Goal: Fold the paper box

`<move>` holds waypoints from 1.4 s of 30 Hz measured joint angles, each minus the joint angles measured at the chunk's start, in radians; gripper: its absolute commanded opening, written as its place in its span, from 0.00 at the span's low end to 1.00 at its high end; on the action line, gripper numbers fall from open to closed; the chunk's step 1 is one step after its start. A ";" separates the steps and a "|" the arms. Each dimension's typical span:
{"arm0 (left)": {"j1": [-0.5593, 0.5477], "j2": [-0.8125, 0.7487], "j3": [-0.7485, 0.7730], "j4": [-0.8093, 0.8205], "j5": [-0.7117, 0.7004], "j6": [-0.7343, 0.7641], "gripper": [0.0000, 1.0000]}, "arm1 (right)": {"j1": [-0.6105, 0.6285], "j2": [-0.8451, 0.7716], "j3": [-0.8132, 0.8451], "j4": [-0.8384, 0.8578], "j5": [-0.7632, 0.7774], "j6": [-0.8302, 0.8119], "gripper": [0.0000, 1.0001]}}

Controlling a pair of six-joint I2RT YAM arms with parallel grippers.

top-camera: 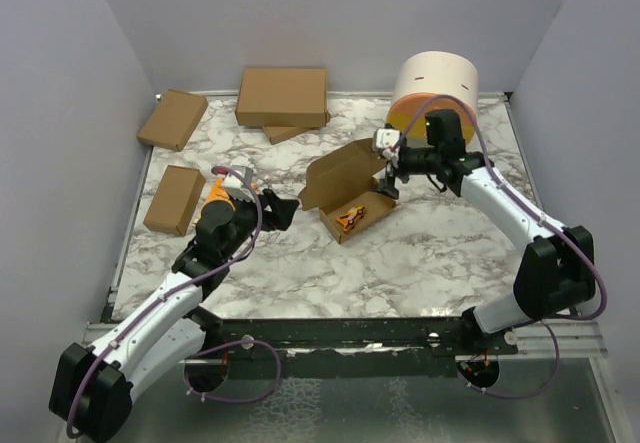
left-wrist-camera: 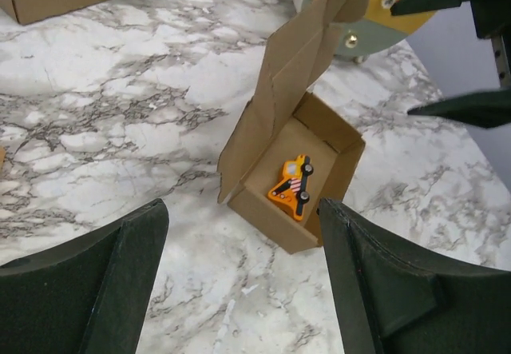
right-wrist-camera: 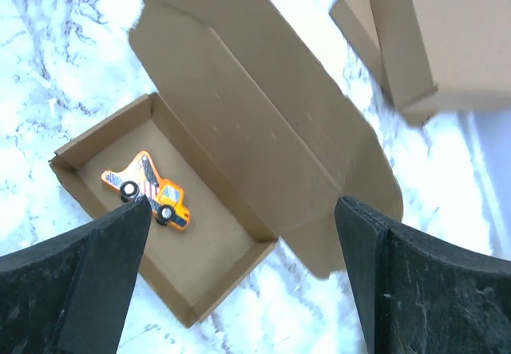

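Marbled white-and-grey tabletop was seen carrying the plain brown cardboard paper box near its centre, its lid raised open and a small orange toy truck lying in the tray. The left gripper was held wide and empty to the box's left, apart from it. The right gripper was spread wide over the box's right end, grasping nothing.

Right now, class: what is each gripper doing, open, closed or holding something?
Left gripper: open, holding nothing.
Right gripper: open, holding nothing.
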 measured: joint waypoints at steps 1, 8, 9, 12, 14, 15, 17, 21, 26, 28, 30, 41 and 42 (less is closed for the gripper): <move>0.000 0.003 -0.024 0.028 0.000 0.007 0.79 | -0.032 0.001 -0.011 0.033 -0.019 0.053 0.99; 0.006 0.064 -0.277 0.382 0.020 0.063 0.79 | -0.173 0.168 0.016 0.050 -0.117 0.188 0.93; 0.006 0.085 -0.288 0.412 0.026 0.074 0.79 | -0.175 0.179 0.016 0.050 -0.117 0.192 0.92; 0.009 0.181 -0.283 0.506 0.058 0.116 0.70 | -0.178 0.210 0.027 0.047 -0.117 0.187 0.91; 0.011 0.254 -0.273 0.570 0.084 0.142 0.64 | -0.183 0.242 0.054 0.042 -0.116 0.171 0.90; 0.013 0.287 -0.266 0.592 0.093 0.156 0.62 | -0.186 0.257 0.069 0.040 -0.116 0.166 0.89; 0.015 0.350 -0.248 0.627 0.114 0.185 0.61 | -0.191 0.291 0.105 0.032 -0.117 0.153 0.86; 0.022 0.443 -0.193 0.657 0.133 0.235 0.60 | -0.225 0.304 0.134 -0.003 -0.147 0.128 0.85; 0.026 0.544 -0.122 0.688 0.142 0.259 0.56 | -0.263 0.299 0.124 -0.009 -0.200 0.110 0.85; 0.026 0.584 -0.094 0.691 0.158 0.261 0.52 | -0.267 0.291 0.110 -0.009 -0.212 0.109 0.85; 0.026 0.617 -0.071 0.696 0.177 0.260 0.46 | -0.267 0.284 0.100 -0.008 -0.219 0.111 0.85; 0.035 0.632 -0.029 0.628 0.257 0.328 0.03 | -0.303 0.257 0.051 0.010 -0.288 0.119 0.85; 0.037 0.627 -0.015 0.603 0.275 0.345 0.01 | -0.311 0.251 0.043 0.013 -0.295 0.119 0.85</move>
